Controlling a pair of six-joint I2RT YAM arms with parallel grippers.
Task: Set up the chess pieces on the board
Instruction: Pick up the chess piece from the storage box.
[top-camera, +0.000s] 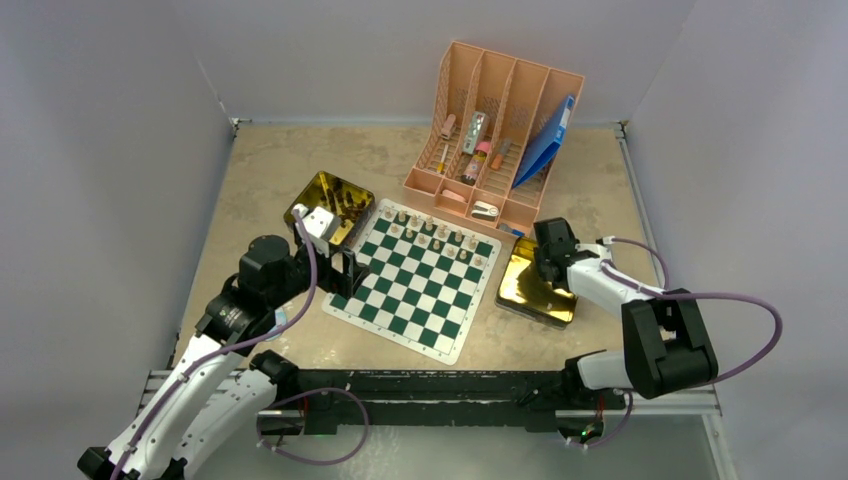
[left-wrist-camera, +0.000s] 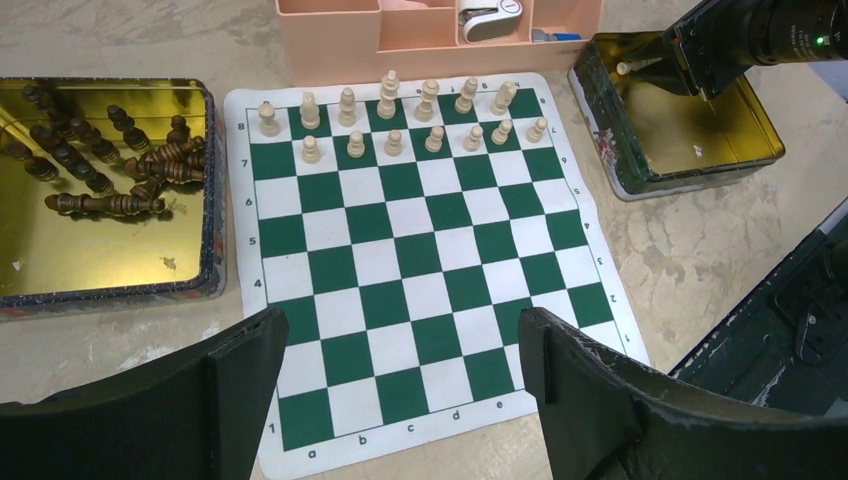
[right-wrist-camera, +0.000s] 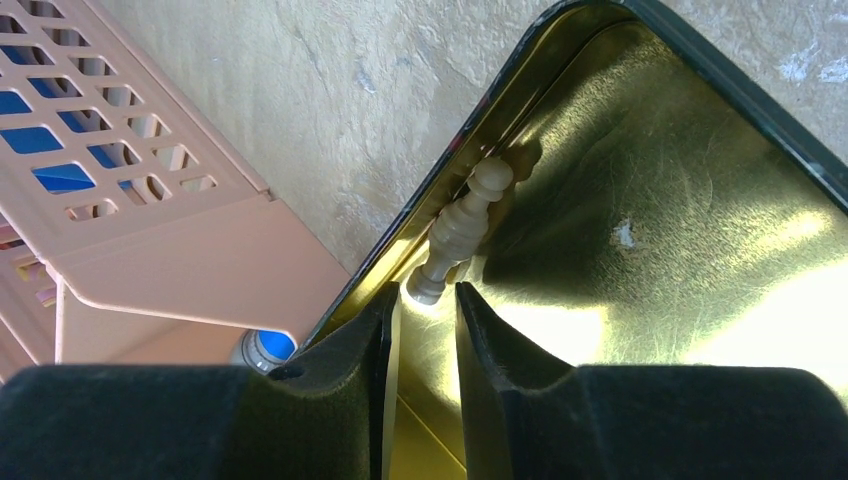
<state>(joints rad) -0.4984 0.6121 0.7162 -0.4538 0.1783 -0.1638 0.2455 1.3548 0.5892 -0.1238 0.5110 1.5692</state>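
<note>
The board (top-camera: 412, 290) (left-wrist-camera: 420, 270) lies flat in the middle of the table, with pale chess pieces (top-camera: 435, 232) (left-wrist-camera: 400, 125) upright on its two far rows. Dark pieces (left-wrist-camera: 110, 170) lie heaped in the gold tin (top-camera: 330, 205) to its left. My left gripper (top-camera: 345, 268) (left-wrist-camera: 400, 350) hangs open over the board's near left part, holding nothing. My right gripper (top-camera: 546, 272) (right-wrist-camera: 420, 295) reaches into the right gold tin (top-camera: 535, 295) (right-wrist-camera: 700, 200). One pale piece (right-wrist-camera: 465, 225) (left-wrist-camera: 630, 68) lies there against the wall. Its base sits at my narrowly parted fingertips, unclamped.
A pink desk organizer (top-camera: 495, 130) (right-wrist-camera: 150, 200) with markers and a blue folder stands behind the board, close to the right tin. The left tin's rim (left-wrist-camera: 215, 200) borders the board's left edge. A black rail (top-camera: 430, 385) runs along the table's near edge.
</note>
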